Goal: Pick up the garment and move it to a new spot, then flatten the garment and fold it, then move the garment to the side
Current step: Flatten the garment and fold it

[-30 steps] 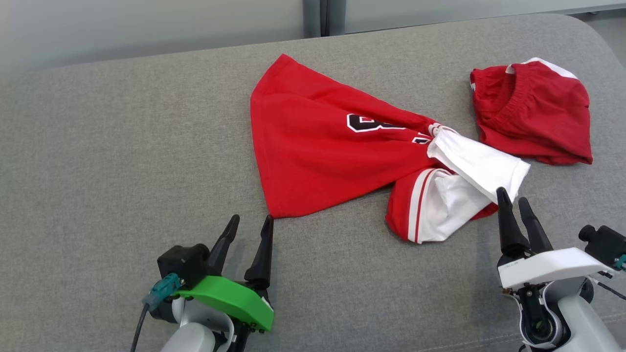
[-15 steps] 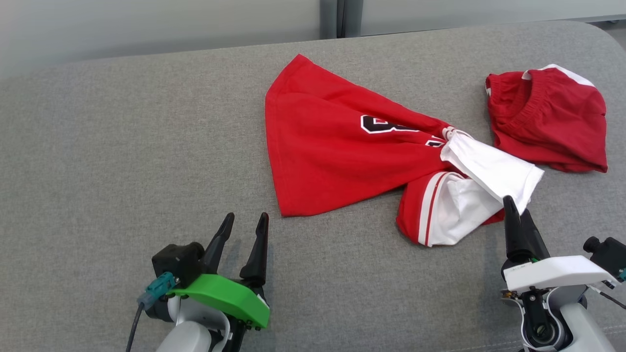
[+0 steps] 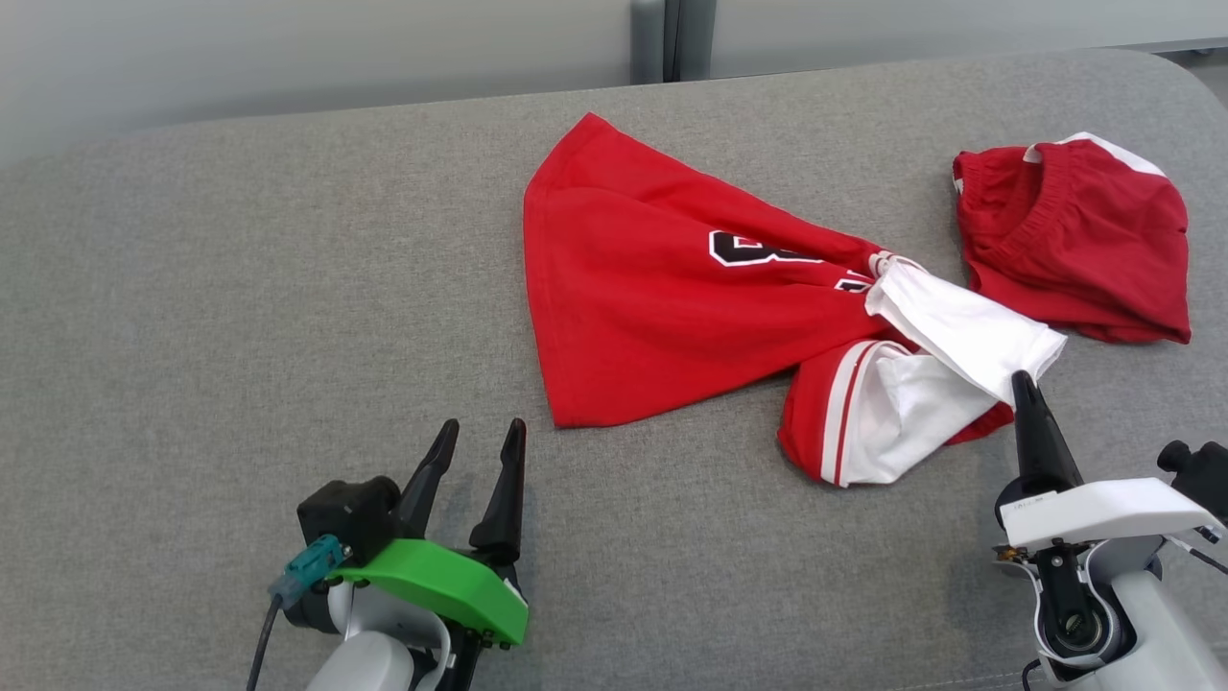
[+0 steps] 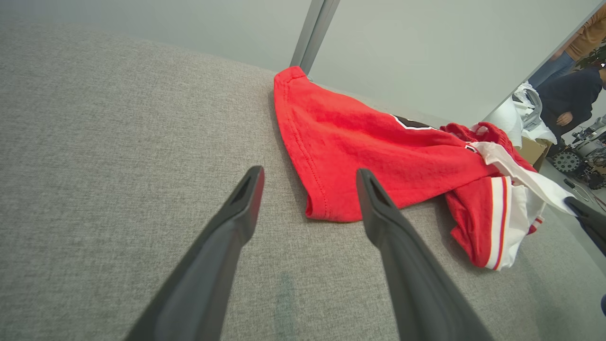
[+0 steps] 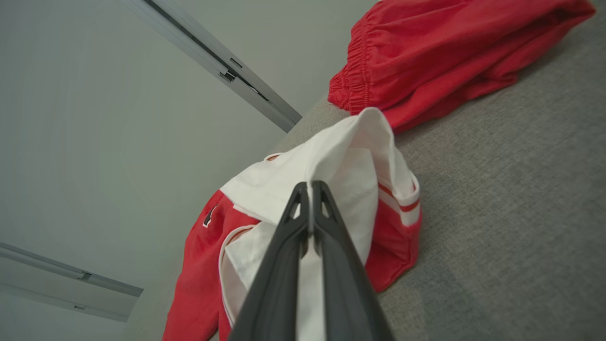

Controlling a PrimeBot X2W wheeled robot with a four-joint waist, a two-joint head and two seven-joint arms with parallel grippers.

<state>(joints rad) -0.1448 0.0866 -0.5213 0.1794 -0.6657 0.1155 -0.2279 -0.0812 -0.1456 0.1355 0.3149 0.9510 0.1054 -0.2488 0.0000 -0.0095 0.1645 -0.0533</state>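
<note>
Right claw [image 3: 1023, 384] was clenched on the jersey's [image 3: 672, 317] white sleeve edge, a thin pinch. I judged it could slip on lifting, or drag the sleeve into the shorts [image 3: 1074, 240] just right of the jersey. Left claw [image 3: 484, 427] released, near the jersey's lower-left corner. Worktop [image 3: 240, 288] grey woven fabric. Pale wall [image 3: 288, 48] behind the jersey.

Right gripper [image 3: 1023, 384] fingers now closed together, pinching the garment [image 3: 672, 307] by its white sleeve [image 3: 959, 331]
</note>
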